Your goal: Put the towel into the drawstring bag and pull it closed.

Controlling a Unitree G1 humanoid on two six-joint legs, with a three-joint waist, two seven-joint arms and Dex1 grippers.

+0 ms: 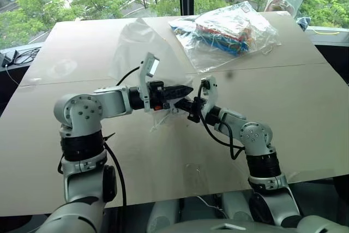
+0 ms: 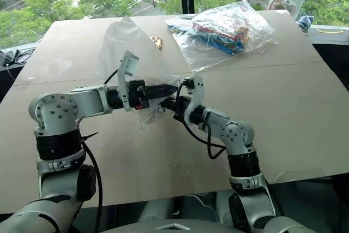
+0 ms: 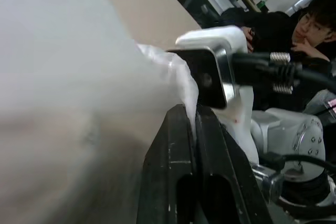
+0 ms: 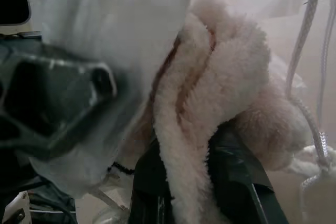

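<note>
Towel and pouch held up between the 2 grippers, over the middle of the table.

The table (image 1: 305, 124) was a wide tan board by a window, with a big clear plastic bag (image 1: 226, 28) of colourful items lying at its far side. The drawstring bag (image 1: 136, 47), thin and translucent, stood lifted off the board, its edge clamped in the closed left gripper (image 1: 187, 90). Just beside it, the right gripper (image 1: 188, 105) was clenched on the towel (image 4: 210, 103), a fluffy white bundle pressed against the pouch's film. A thin white cord (image 4: 307, 77) dangled next to the towel. A seated person (image 3: 294, 30) showed beyond the table.
</note>
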